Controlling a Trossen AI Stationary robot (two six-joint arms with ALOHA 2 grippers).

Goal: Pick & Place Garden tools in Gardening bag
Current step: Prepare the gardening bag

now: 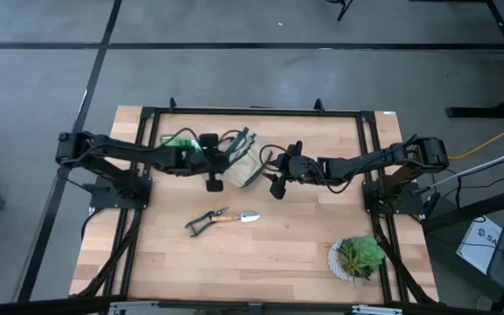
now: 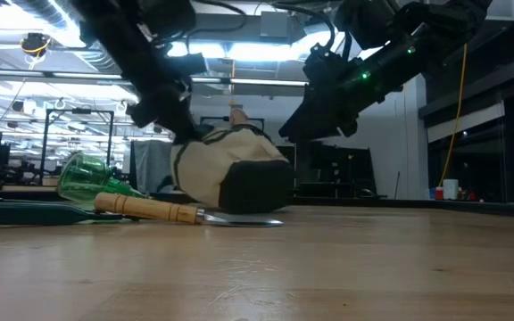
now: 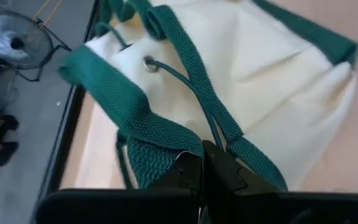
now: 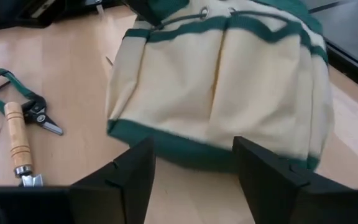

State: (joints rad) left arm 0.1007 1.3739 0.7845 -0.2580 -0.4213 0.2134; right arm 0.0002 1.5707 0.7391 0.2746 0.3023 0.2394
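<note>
Cream fabric gardening bag (image 1: 245, 164) with green trim: your left pincer (image 3: 205, 169) is clamped on its green strap; right pincer (image 4: 193, 167) gapes empty beside it, wooden-handled trowel (image 1: 233, 216) nearby.

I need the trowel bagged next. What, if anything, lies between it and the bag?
Nothing visible: bare tabletop separates the trowel and the shears beside it from the bag, which the left gripper holds by its green strap.
</note>
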